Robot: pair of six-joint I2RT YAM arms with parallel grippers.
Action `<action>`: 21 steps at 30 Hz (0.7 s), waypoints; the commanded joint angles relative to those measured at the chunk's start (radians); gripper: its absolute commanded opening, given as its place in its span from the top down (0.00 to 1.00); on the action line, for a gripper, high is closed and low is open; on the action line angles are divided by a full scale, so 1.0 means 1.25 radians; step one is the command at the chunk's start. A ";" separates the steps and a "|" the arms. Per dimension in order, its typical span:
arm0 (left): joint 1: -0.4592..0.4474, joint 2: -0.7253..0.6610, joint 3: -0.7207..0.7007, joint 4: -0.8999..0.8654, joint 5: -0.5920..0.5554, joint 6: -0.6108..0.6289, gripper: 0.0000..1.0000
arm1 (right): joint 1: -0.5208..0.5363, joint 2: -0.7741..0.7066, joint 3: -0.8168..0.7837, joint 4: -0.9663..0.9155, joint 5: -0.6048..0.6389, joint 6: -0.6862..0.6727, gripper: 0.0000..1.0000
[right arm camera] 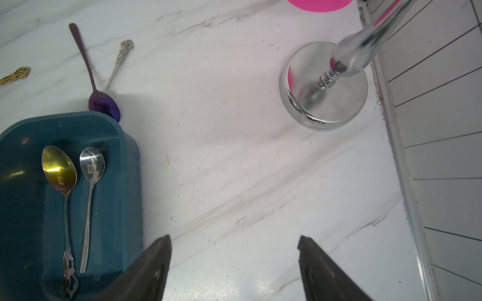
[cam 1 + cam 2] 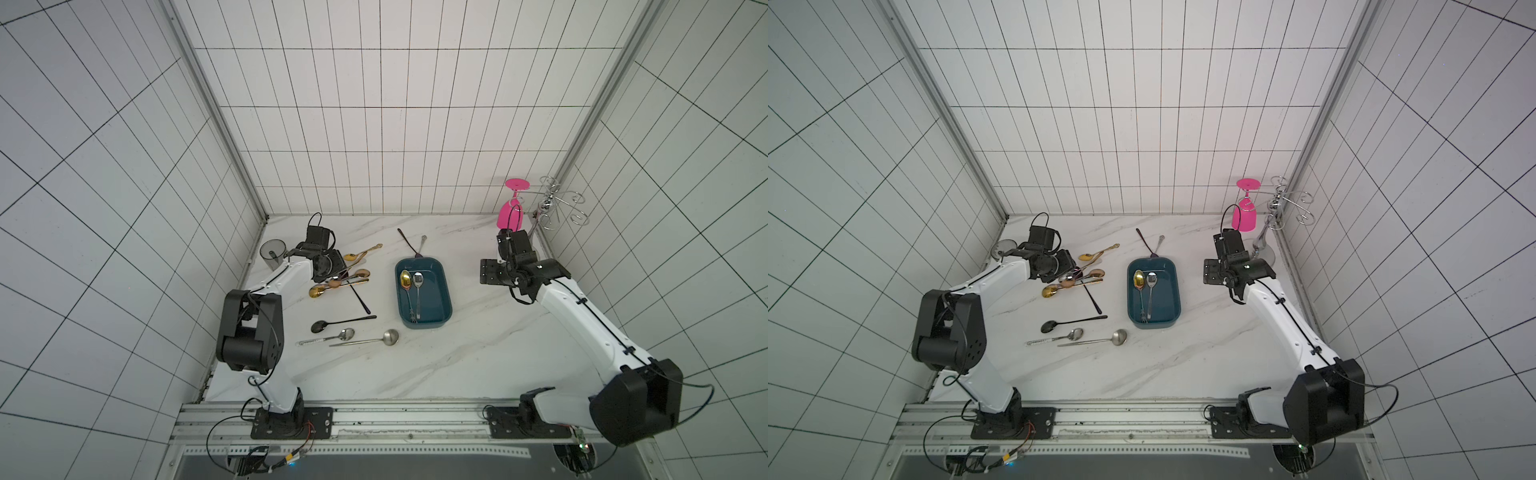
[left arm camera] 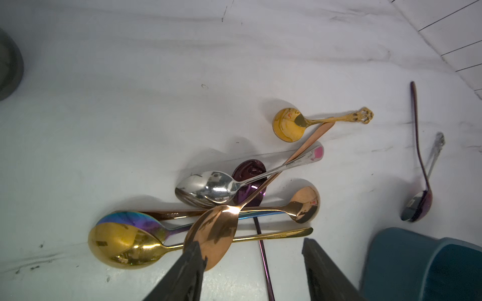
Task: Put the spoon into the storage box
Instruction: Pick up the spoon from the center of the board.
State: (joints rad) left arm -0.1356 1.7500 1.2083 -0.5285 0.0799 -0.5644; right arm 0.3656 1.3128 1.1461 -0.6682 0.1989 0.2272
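While the left gripper (image 3: pixel 251 243) and right gripper (image 1: pixel 234 237) gape empty, the storage box (image 1: pixel 65 116) holds a gold spoon (image 1: pixel 59 169) and silver spoon (image 1: pixel 91 164).

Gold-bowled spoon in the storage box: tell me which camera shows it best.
The right wrist view: it shows the gold-bowled spoon close up, bowl to ornate handle, beside a silver spoon in the storage box. Both top views show it whole but small. The left wrist view shows only the box's corner.

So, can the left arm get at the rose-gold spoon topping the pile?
Probably yes: the rose-gold spoon has its bowl uncovered, resting over the large gold spoon, and the left gripper is right at it, jaws apart.
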 commanded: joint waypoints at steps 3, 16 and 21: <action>-0.006 0.041 0.064 -0.022 0.007 0.181 0.46 | -0.008 -0.017 -0.027 0.014 -0.002 -0.013 0.16; -0.056 0.157 0.277 -0.283 -0.107 0.743 0.47 | -0.009 -0.022 -0.034 0.020 -0.005 -0.017 0.01; -0.056 0.190 0.320 -0.341 -0.109 0.841 0.47 | -0.009 -0.016 -0.031 0.019 -0.006 -0.019 0.01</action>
State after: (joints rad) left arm -0.2047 1.9694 1.5589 -0.8658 -0.0475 0.3458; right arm 0.3656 1.3106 1.1309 -0.6540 0.1917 0.2119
